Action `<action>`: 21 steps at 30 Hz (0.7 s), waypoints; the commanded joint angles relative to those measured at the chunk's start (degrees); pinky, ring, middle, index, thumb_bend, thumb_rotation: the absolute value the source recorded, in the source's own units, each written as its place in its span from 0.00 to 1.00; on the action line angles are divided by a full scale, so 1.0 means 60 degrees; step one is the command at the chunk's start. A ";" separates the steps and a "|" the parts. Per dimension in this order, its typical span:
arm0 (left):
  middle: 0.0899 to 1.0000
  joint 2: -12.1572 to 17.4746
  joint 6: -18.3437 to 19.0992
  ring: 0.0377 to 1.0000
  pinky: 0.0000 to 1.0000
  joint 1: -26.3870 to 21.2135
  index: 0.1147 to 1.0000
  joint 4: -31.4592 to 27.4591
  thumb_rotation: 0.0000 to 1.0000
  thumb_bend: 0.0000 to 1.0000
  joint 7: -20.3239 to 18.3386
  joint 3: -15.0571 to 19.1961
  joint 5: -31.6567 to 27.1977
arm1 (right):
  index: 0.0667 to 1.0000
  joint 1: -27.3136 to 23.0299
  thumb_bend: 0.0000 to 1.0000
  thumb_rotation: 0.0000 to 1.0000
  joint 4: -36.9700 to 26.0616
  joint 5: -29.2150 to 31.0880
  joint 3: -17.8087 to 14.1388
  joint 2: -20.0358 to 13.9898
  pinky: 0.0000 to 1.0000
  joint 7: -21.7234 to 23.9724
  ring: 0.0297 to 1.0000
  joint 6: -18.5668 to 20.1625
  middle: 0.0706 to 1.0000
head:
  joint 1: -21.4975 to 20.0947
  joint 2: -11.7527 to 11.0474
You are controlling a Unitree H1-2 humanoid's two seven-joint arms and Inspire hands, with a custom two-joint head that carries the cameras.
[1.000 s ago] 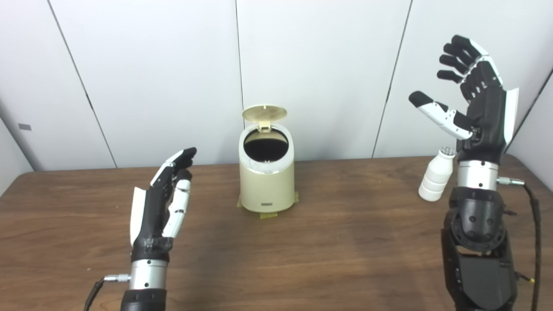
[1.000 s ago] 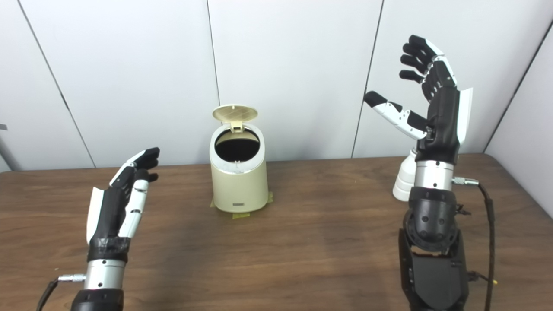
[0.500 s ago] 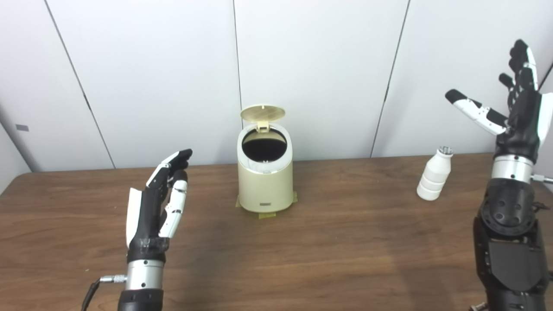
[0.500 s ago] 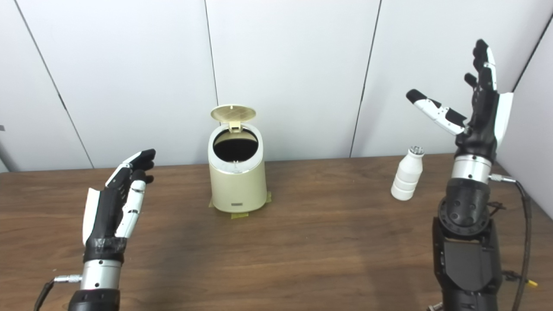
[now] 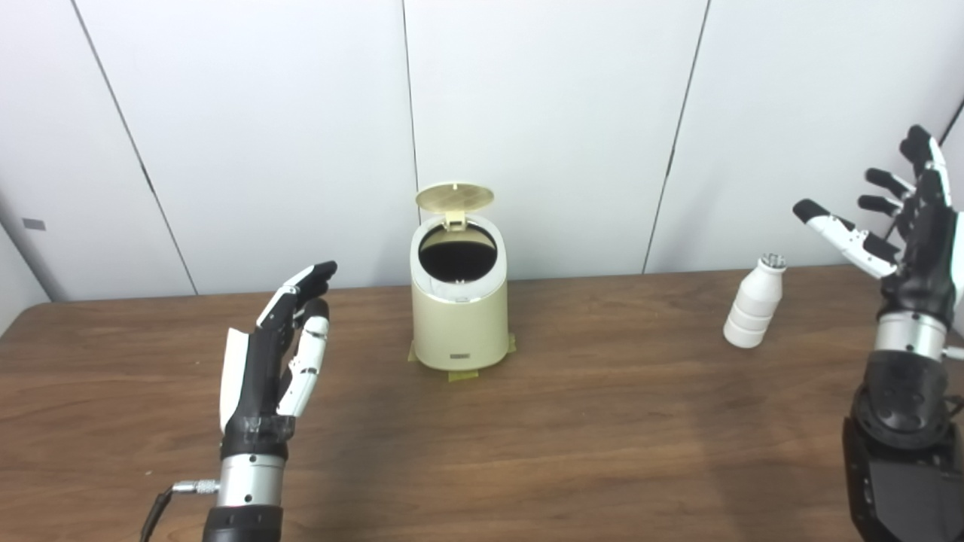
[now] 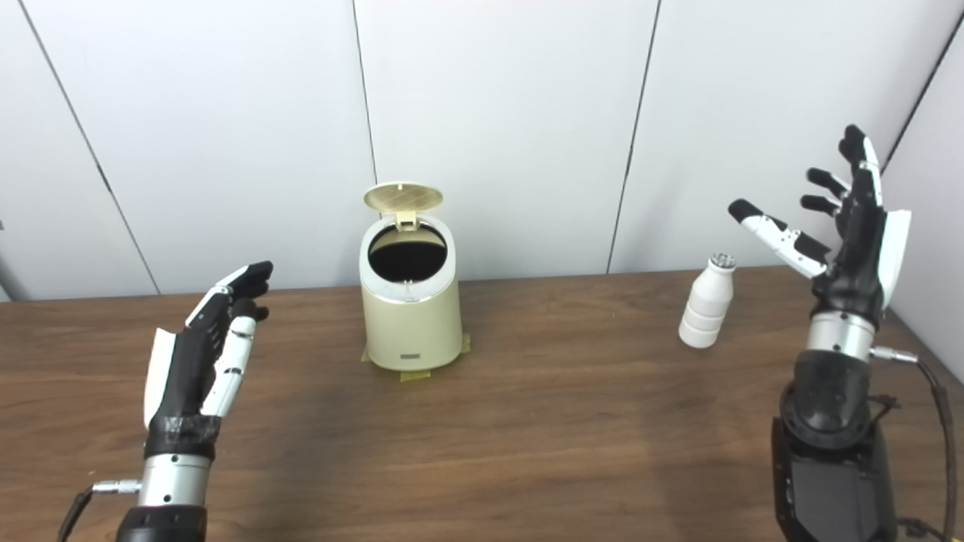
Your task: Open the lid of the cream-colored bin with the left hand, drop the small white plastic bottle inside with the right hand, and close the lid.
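cream bin (image 5: pixel 459 320) sits mid-table, toward the back, w/ strips of tape (image 5: pixel 461 373) showing under its base. its lid (image 5: pixel 454 198) is flipped up on the rear hinge, standing above the rim, and the round opening (image 5: pixel 457 254) looks dark inside; can't tell what's in there. small dark label low on the front of the bin.

small white bottle (image 6: pixel 706 312) stands upright on the table (image 5: pixel 572 444) well to the right of the bin, ribbed lower body, narrow neck, cap end up. nothing is touching it.

left hand (image 5: pixel 275 354) is raised off the table, in front and to the left of the bin, well apart from it. fingers (image 5: pixel 310 280) straight and close together, pointing up and toward the bin, thumb (image 5: pixel 306 363) lying along the palm side. it holds nothing, so it's open.

right hand (image 6: pixel 855 237) is up at the far right, higher than the bottle and off to its right, not touching. fingers (image 6: pixel 825 181) spread and slightly curled, thumb (image 6: pixel 776 235) stuck out toward the bottle side, palm facing left. empty, open too. a cable (image 6: pixel 938 421) runs from its wrist down the forearm.

behind it all, plain white wall panels (image 5: pixel 542 113) w/ dark seams.
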 commanded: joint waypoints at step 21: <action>0.83 0.0056 -0.0276 0.84 0.77 -0.0261 0.80 -0.0222 0.81 0.31 0.0005 -0.0017 0.0224 | 0.90 0.0678 0.83 0.34 0.0269 -0.0899 0.0398 0.0279 0.70 -0.0297 0.83 0.0539 0.91 | -0.0028 0.0041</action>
